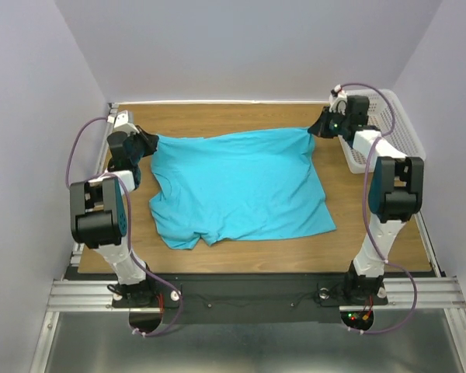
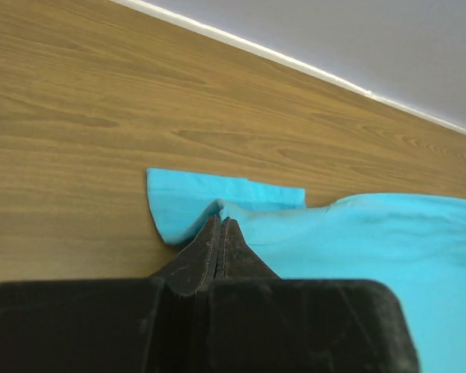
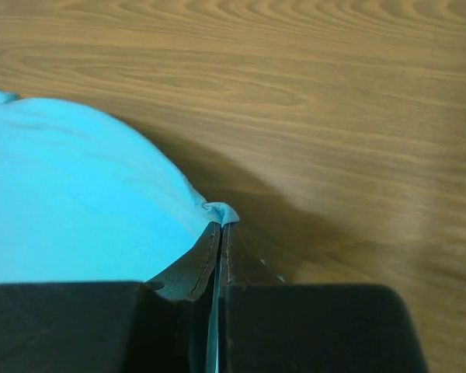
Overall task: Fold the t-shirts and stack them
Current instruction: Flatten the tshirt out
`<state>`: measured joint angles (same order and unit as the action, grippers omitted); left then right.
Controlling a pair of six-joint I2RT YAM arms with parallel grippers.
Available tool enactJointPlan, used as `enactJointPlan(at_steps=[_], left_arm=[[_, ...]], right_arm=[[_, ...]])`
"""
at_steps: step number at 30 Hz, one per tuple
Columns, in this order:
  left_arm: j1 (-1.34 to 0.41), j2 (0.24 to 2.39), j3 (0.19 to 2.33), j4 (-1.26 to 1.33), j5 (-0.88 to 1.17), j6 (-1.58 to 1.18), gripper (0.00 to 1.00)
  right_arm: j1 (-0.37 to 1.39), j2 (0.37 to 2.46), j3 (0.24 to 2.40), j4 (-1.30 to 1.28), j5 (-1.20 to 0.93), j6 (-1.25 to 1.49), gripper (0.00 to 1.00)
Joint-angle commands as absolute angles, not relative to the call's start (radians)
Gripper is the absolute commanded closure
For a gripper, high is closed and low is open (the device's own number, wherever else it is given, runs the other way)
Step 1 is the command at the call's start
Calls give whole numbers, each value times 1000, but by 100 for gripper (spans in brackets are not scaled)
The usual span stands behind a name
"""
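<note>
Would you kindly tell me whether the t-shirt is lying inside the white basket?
No, the t-shirt is spread over the wooden table, outside the basket at the far right.

left gripper [image 2: 220, 224] pinches the turquoise t-shirt [image 2: 357, 241] edge above the wooden table [image 2: 101, 116]

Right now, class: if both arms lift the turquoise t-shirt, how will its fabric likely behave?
Probably floppy: the t-shirt crumples into a tuft where the shut jaws pinch it. Likely to sag between them, as its near edge lies wrinkled.
</note>
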<state>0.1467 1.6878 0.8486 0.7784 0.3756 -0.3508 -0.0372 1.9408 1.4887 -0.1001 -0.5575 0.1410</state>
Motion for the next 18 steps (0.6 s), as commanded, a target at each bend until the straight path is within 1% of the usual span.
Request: enactJointPlan(at_steps=[1, 6, 13, 18], left_arm=[[146, 1798, 1024, 838, 339, -373, 100], [147, 1948, 1172, 720, 324, -388, 100], [144, 2051, 1389, 537, 319, -359, 100], [144, 2098, 1462, 471, 331, -334, 100]], right_arm=[[-18, 2015, 1574, 58, -466, 97, 100], [-6, 2138, 1653, 84, -376, 81, 99], [-6, 2198, 1712, 112, -287, 84, 99], [-6, 2223, 1746, 123, -296, 80, 99]])
